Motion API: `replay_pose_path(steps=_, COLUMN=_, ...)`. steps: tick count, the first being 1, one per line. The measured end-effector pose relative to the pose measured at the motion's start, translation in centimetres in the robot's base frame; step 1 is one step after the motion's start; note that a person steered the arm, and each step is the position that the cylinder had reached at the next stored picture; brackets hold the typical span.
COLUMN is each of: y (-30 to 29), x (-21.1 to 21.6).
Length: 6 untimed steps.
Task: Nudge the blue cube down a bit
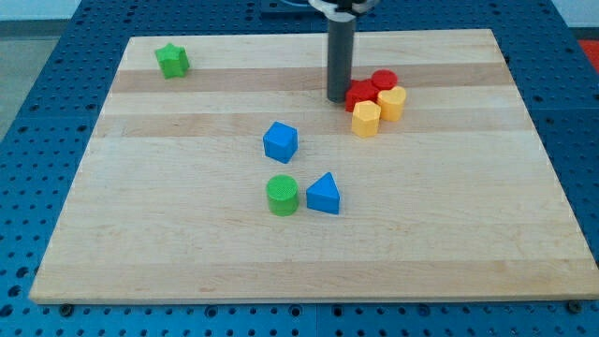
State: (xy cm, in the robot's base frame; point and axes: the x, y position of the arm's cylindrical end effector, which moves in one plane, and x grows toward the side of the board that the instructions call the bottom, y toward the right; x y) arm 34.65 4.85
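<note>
The blue cube [280, 141] sits near the middle of the wooden board [168, 234]. My tip [337, 97] rests on the board up and to the right of the cube, well apart from it. The tip stands just left of a cluster of red and yellow blocks.
A red block [360, 95] and a red cylinder [384, 80] touch a yellow block [366, 119] and another yellow block [391, 102]. A green cylinder [282, 195] and a blue triangular block [324, 195] lie below the cube. A green star [172, 61] sits at the top left.
</note>
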Motion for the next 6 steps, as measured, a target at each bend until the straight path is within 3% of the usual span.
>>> replay_pose_path(steps=2, y=3.0, x=5.8)
replay_pose_path(steps=6, y=-7.5, x=4.4)
